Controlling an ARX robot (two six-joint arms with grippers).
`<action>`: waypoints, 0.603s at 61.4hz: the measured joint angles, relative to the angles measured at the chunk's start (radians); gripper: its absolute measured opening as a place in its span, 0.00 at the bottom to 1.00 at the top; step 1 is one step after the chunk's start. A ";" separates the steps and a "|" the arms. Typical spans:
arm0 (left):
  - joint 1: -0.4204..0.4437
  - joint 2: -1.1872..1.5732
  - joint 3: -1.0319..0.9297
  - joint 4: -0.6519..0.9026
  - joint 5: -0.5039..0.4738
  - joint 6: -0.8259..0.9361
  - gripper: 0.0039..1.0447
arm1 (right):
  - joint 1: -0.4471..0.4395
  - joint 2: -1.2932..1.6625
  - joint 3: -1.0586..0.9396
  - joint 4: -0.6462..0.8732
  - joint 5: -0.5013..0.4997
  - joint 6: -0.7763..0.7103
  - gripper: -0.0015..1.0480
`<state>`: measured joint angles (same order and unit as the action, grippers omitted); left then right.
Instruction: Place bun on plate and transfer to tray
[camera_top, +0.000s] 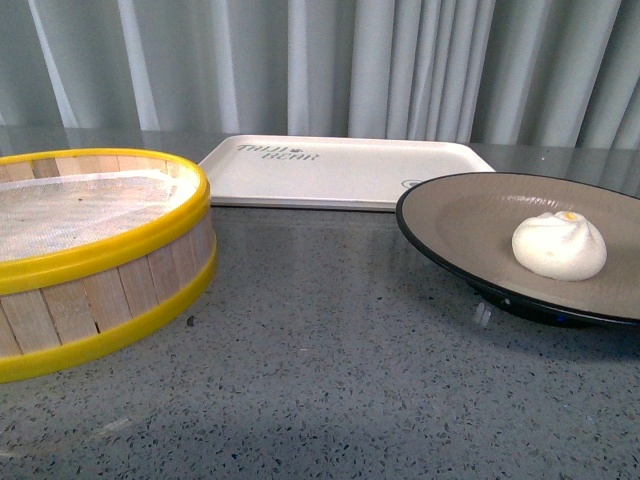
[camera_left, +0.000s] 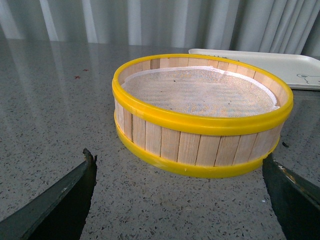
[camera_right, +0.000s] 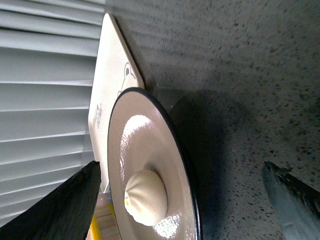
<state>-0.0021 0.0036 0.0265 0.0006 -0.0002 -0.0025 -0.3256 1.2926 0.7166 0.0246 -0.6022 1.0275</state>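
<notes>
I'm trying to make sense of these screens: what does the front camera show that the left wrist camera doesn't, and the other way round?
Only the front view shows the plate with the bun sitting on it. Only the left wrist view shows the left gripper, its two dark fingers spread wide apart. Both show the yellow-rimmed wooden basket, the white tray behind it, the grey speckled table and the curtain.

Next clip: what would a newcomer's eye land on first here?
The white bun stands out first, sitting on the black-rimmed plate at the right. Next comes the yellow-rimmed steamer basket at the left, with the cream tray lying farther back between the two.
</notes>
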 joint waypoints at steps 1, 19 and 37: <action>0.000 0.000 0.000 0.000 0.000 0.000 0.94 | 0.006 0.006 0.001 0.000 -0.003 0.002 0.92; 0.000 0.000 0.000 0.000 0.000 0.000 0.94 | 0.095 0.056 0.001 0.009 -0.048 0.032 0.92; 0.000 0.000 0.000 0.000 0.000 0.000 0.94 | 0.117 0.139 0.025 0.027 -0.125 0.022 0.68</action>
<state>-0.0021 0.0036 0.0265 0.0006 -0.0002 -0.0025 -0.2081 1.4315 0.7418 0.0517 -0.7269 1.0496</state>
